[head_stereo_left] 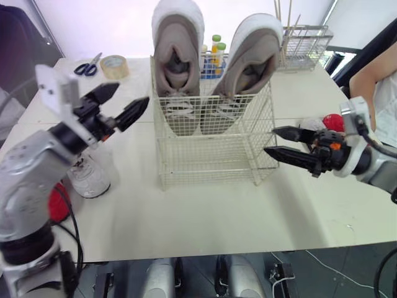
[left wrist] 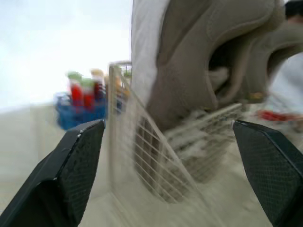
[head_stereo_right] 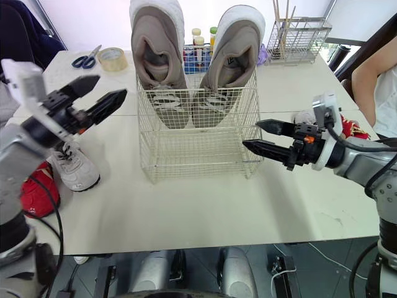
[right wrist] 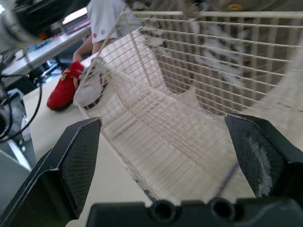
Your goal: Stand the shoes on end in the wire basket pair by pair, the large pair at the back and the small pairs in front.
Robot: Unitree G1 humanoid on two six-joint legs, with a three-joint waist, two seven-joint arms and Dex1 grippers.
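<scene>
Large grey pair stands toes-down at back of white wire basket. Small white shoe and red shoe lie left of the basket.

The wire basket is cream-coated metal, the large shoes matt grey cloth.

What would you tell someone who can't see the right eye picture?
Two big grey shoes stand on end at the back of a wire basket. The left gripper and right gripper flank it, fingers open; a small white shoe lies left of it.

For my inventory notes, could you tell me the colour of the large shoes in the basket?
Large shoes: grey-beige with white soles, clearest in the right eye view.
</scene>
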